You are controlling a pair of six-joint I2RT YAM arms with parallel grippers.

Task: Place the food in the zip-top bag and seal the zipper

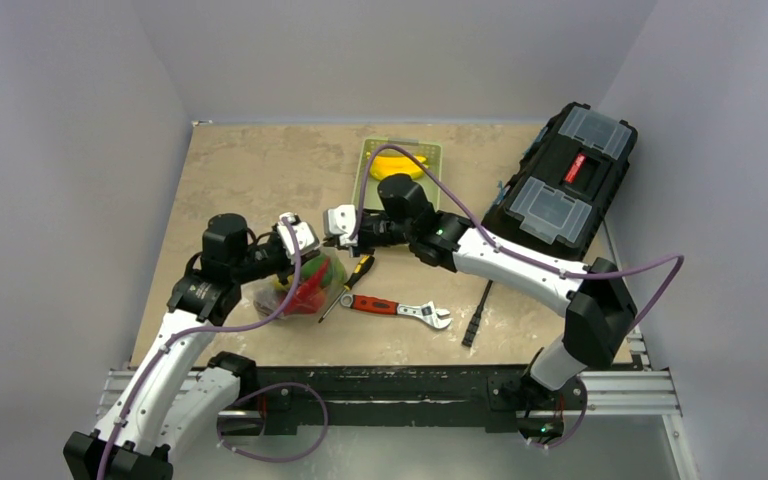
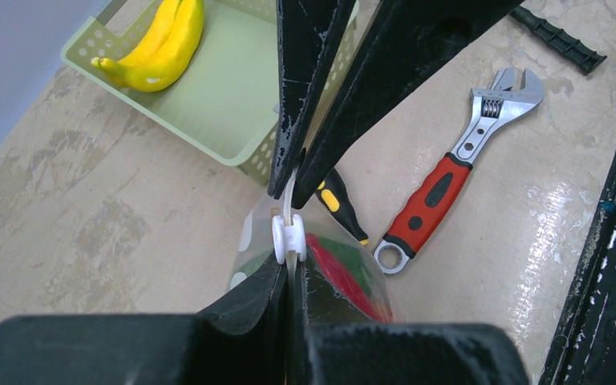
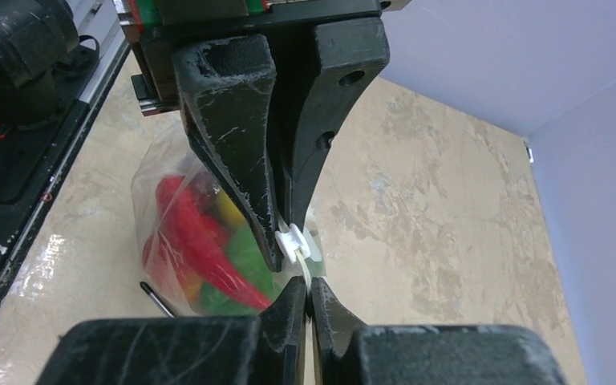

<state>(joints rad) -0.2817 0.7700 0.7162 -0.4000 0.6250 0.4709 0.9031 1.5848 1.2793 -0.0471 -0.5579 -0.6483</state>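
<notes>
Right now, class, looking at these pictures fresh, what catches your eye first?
The left gripper and right gripper meet mid-table, both pinched shut on the zipper of the zip-top bag, which bulges with red and green food. Beyond them two bananas lie in the green basket, and a black toolbox sits far right.

Inventory of bench items, positions given from the wrench.

1. Wrench [image 1: 400, 308]: adjustable, bright metal head, red-and-black handle; lies flat on the worktop [image 1: 250, 170], which is beige with marbled mottling.
2. Screwdriver [image 1: 358, 270]: black-and-yellow handle, lying aslant just left of the wrench's handle end; contact cannot be told.
3. Basket [image 2: 233, 88]: pale green, slotted walls; beyond the wrench, near the far edge.
4. Toolbox [image 1: 560, 180]: black, clear lid compartments, red label; set askew, well to the right and beyond the wrench.
5. Ribbed black bar [image 1: 476, 315]: just right of the wrench's head, apart from it.
6. Metal rail [image 1: 620, 405]: along the near edge, nearer than the wrench.
</notes>
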